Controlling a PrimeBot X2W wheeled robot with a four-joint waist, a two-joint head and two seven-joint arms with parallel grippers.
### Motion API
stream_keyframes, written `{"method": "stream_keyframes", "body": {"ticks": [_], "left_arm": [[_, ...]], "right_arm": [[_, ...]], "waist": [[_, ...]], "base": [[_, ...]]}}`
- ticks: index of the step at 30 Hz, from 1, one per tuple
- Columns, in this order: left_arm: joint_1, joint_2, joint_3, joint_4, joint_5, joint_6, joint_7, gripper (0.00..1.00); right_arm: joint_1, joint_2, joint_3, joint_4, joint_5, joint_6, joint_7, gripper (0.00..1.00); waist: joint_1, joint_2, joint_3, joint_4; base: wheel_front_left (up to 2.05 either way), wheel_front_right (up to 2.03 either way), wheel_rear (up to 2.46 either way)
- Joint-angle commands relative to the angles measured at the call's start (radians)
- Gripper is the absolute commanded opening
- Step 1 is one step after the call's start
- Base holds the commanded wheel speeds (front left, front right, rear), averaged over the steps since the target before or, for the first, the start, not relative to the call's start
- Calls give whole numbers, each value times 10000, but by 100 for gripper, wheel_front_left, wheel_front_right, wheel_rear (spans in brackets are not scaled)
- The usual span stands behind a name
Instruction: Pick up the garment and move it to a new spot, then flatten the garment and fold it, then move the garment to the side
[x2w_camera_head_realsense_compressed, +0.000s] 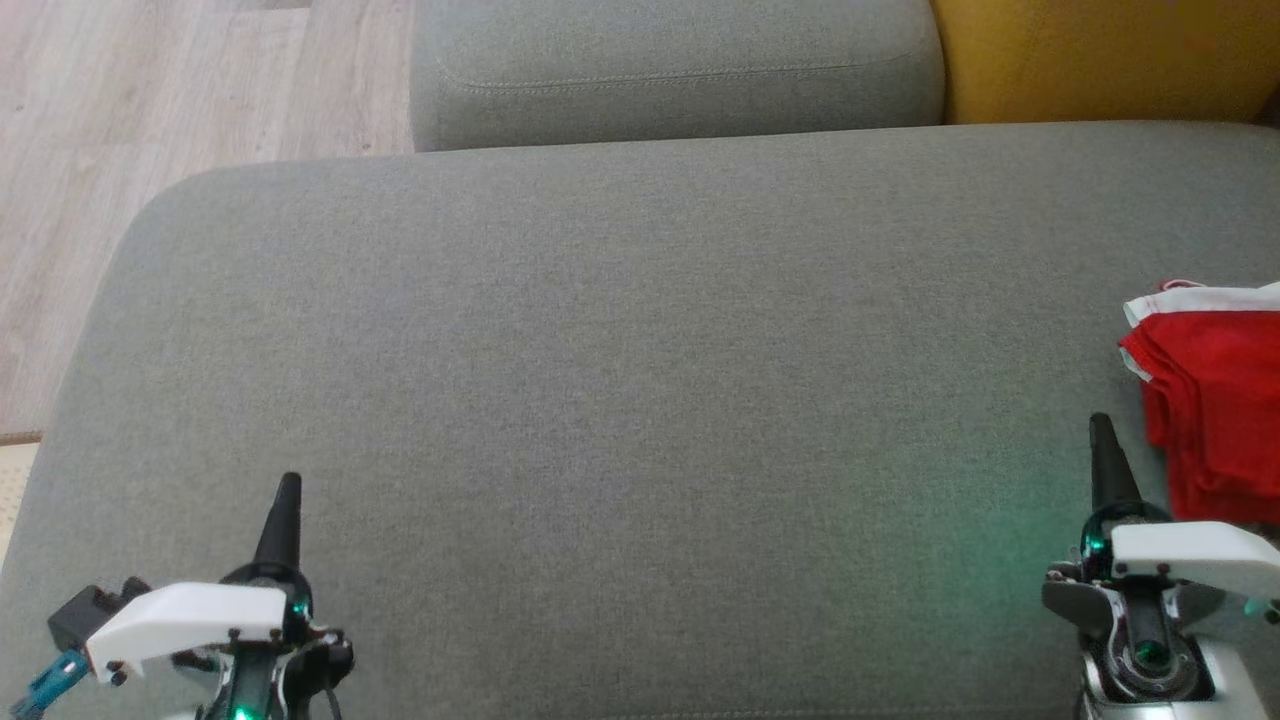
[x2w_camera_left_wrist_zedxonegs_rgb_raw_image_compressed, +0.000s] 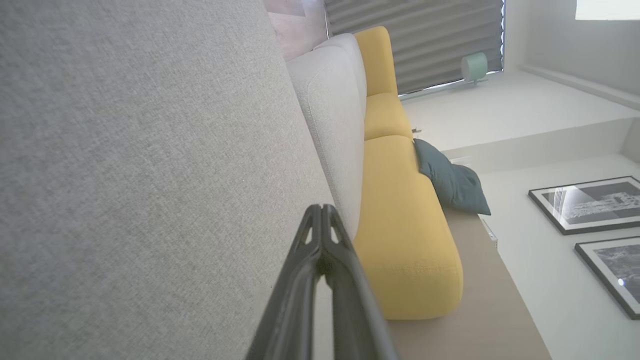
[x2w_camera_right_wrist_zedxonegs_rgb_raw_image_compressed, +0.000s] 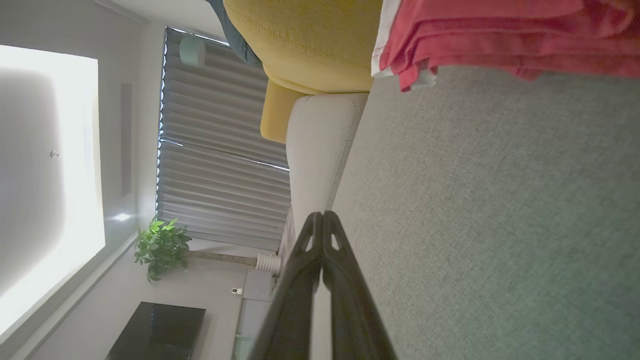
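Note:
The garment (x2w_camera_head_realsense_compressed: 1215, 405) is red with a white band, folded in layers at the right edge of the grey sofa seat (x2w_camera_head_realsense_compressed: 620, 380). Its stacked red edges show at the top of the right wrist view as well (x2w_camera_right_wrist_zedxonegs_rgb_raw_image_compressed: 505, 35). My right gripper (x2w_camera_head_realsense_compressed: 1100, 425) is shut and empty, just left of the garment's near corner and apart from it. The closed fingertips meet in the right wrist view (x2w_camera_right_wrist_zedxonegs_rgb_raw_image_compressed: 321, 216). At the lower left my left gripper (x2w_camera_head_realsense_compressed: 289, 485) is shut with nothing in it, far from the garment, its tips pressed together (x2w_camera_left_wrist_zedxonegs_rgb_raw_image_compressed: 320, 209).
A grey back cushion (x2w_camera_head_realsense_compressed: 675, 70) lies beyond the seat, with a yellow cushion (x2w_camera_head_realsense_compressed: 1100, 55) to its right. Wooden floor (x2w_camera_head_realsense_compressed: 150, 130) runs past the seat's left edge. A dark teal pillow (x2w_camera_left_wrist_zedxonegs_rgb_raw_image_compressed: 452, 180) rests on the yellow sofa section.

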Motion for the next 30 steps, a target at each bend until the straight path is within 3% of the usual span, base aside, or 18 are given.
{"method": "stream_keyframes", "body": {"ticks": [1,20,30], "left_arm": [[-561,144,319,-377,-290,-116,87,0],[-767,164,622,-547,-2490,-421,645,0],[-820,169,701,-591,-3060,-500,790,0]], "right_arm": [[-128,-36,109,-455,316,54,72,0],[-42,-35,-171,-1007,2487,65,617,0],[-20,-35,-244,-1150,3050,67,758,0]], "waist": [[0,0,0,3],[0,0,3,51],[0,0,4,63]], "base": [[0,0,0],[0,0,0],[0,0,0]]}}
